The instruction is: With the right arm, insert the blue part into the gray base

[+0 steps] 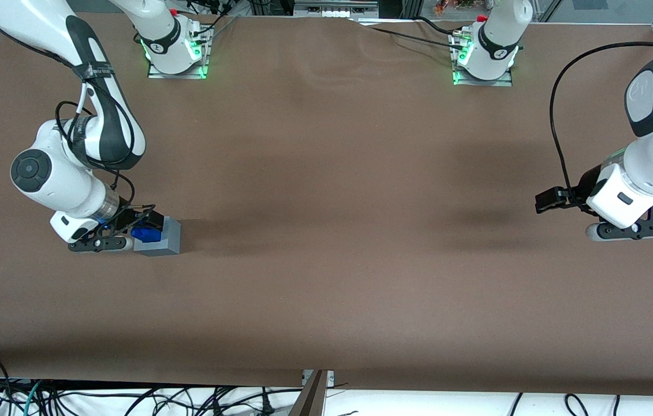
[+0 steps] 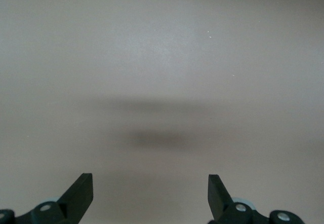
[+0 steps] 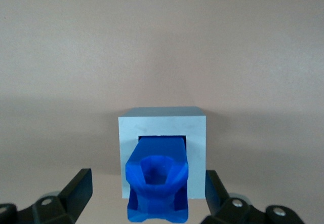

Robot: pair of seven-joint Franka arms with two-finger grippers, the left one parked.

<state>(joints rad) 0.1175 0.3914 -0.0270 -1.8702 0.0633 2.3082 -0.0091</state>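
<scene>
The gray base [image 1: 164, 238] is a light gray cube standing on the brown table toward the working arm's end. The blue part [image 1: 145, 234] sits in its square recess and sticks out of it. In the right wrist view the blue part [image 3: 158, 181] fills the recess of the gray base [image 3: 197, 133], its hollow faceted end facing the camera. The right arm's gripper [image 1: 130, 230] hovers right at the part. This gripper [image 3: 147, 178] is open, and its black fingers [image 3: 81, 186] stand wide on either side of the base, touching neither the part nor the cube.
The brown table cover [image 1: 326, 231] spreads around the cube. The two arm mounts [image 1: 176, 58] [image 1: 483, 63] stand farthest from the front camera. Loose cables [image 1: 130, 398] lie below the table's nearest edge.
</scene>
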